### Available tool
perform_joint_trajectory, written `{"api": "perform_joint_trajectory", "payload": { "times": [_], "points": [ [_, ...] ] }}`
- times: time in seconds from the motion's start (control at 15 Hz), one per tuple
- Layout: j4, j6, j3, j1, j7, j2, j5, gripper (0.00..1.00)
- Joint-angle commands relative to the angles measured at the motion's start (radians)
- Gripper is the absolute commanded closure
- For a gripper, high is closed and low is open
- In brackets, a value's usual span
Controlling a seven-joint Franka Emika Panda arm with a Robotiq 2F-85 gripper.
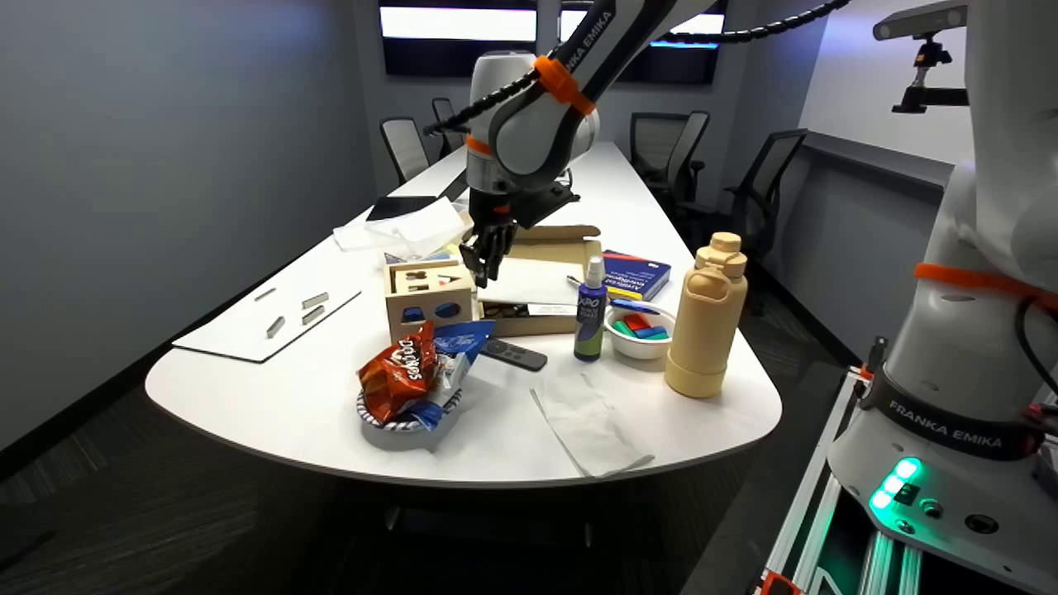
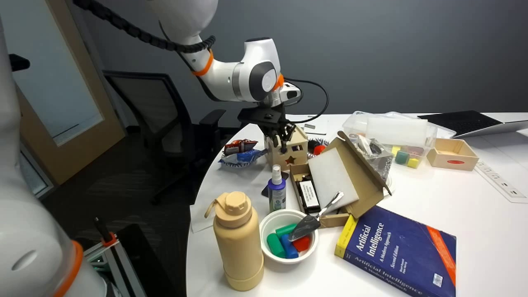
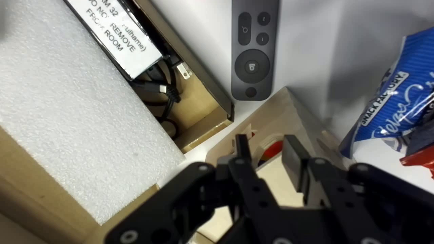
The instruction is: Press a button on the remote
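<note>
Hovering: hand [image 3: 265,150], clear of remote [image 3: 252,49] | blue bag [image 3: 401,95]: "SNACK FACTORY"

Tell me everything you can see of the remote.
The remote is a slim, dark grey bar with rounded corners, apparently matte plastic. Its face carries a darker pill-shaped button, two small round buttons, a large circular pad with a marked centre, and one small end button. It lies flat, face up, on the white table, beside the open cardboard box. That end is near the wooden box; whether they touch is unclear. The fingers do not touch it.
</note>
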Motion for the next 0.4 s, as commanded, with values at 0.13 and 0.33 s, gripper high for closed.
{"api": "perform_joint_trajectory", "payload": {
  "times": [0.13,0.33],
  "points": [
    [-0.012,-0.100,0.025,-0.001,0.065,-0.095,-0.025,0.22],
    [-0.013,-0.122,0.037,-0.008,0.074,-0.117,-0.021,0.00]
  ]
}}
